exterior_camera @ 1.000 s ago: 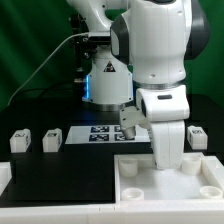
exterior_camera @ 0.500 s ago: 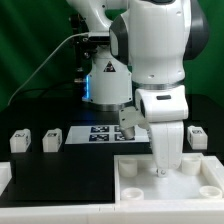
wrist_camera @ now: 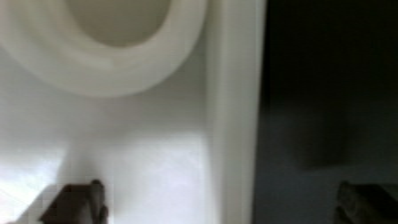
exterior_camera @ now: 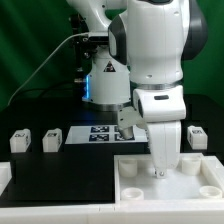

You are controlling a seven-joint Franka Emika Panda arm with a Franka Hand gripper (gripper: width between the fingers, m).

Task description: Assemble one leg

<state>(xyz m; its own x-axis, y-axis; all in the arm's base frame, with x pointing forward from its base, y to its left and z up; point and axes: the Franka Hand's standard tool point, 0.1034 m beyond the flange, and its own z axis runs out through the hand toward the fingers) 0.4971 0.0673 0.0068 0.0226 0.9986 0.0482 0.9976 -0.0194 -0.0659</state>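
My gripper (exterior_camera: pixel 160 173) hangs fingers-down over the rear edge of the large white tabletop (exterior_camera: pixel 140 180). In the wrist view the gripper (wrist_camera: pixel 222 203) is open: one dark fingertip (wrist_camera: pixel 73 201) is over the white tabletop (wrist_camera: pixel 160 140), the other is out over the dark table. A round corner hole (wrist_camera: pixel 118 28) shows ahead of it. The tabletop's rear edge is between the jaws. Two white legs (exterior_camera: pixel 18 141) (exterior_camera: pixel 51 139) with tags stand at the exterior view's left, and a third leg (exterior_camera: pixel 197 137) stands at the right behind the tabletop.
The marker board (exterior_camera: pixel 98 133) lies flat behind the tabletop, partly hidden by the arm. The arm's base (exterior_camera: pixel 105 75) and cables stand at the back. Corner holes (exterior_camera: pixel 130 168) show in the tabletop.
My gripper has opened over the tabletop's rear edge. The legs and the tabletop have not moved.
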